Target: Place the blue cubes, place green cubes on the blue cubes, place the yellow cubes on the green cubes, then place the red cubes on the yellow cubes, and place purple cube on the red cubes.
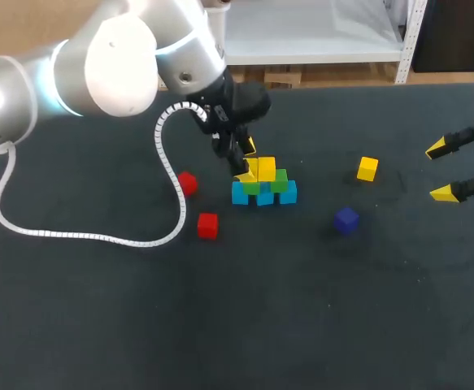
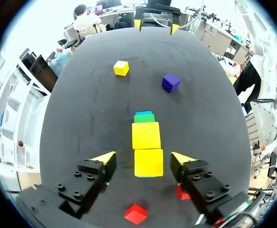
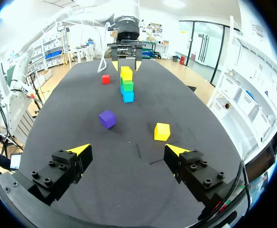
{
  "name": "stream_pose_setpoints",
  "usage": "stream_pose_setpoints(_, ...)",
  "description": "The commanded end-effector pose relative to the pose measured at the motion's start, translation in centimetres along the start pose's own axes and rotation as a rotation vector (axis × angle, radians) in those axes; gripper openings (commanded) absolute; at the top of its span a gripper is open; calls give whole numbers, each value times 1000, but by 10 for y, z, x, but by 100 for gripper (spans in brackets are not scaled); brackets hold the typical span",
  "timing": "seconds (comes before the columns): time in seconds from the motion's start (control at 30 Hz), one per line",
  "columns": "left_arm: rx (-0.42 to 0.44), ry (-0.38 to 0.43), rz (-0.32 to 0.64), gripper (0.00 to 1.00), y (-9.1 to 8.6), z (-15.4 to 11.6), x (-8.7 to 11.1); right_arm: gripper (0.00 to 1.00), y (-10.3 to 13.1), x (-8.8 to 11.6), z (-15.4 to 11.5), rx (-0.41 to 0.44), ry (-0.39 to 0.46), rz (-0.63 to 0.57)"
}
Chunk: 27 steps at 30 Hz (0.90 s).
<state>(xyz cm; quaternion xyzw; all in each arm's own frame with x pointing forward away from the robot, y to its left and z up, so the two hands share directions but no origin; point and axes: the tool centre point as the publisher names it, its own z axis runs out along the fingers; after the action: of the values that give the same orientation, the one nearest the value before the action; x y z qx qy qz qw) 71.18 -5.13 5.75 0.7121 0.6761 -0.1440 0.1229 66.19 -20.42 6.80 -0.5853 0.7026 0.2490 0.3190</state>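
Observation:
A small pyramid stands mid-table: blue cubes (image 1: pixel 265 197) at the bottom, green cubes (image 1: pixel 279 181) on them, and two yellow cubes (image 1: pixel 267 168) on top. My left gripper (image 1: pixel 243 161) hangs over the pyramid's left end. It is open, and the nearer yellow cube (image 2: pixel 148 162) sits between its fingers with a gap on each side. Two red cubes (image 1: pixel 188 183) (image 1: pixel 208 225) lie left of the pyramid. A loose yellow cube (image 1: pixel 367 168) and a purple cube (image 1: pixel 346 219) lie to its right. My right gripper (image 1: pixel 440 171) is open and empty near the right edge, facing the pyramid (image 3: pixel 126 85).
The left arm's white coiled cable (image 1: pixel 98 237) loops over the table to the left of the red cubes. The dark table surface (image 1: pixel 245 325) stretches in front of the cubes.

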Motion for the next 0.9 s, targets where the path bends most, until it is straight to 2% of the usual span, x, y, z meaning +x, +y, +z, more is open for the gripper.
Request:
stream_pose_setpoints(0.03,-2,1,-1,100,-5,-6,2,100,0,0,0,1,-1,-1)
stream_pose_setpoints(0.37,-14,-76,-19,100,-30,-23,25,100,0,0,0,1,-1,-1)
stream_pose_setpoints(0.67,-13,-211,-71,100,-49,-38,65,100,0,0,0,1,-1,-1)
stream_pose_setpoints(0.9,-2,-256,-65,100,-63,-48,89,100,0,0,0,1,-1,-1)
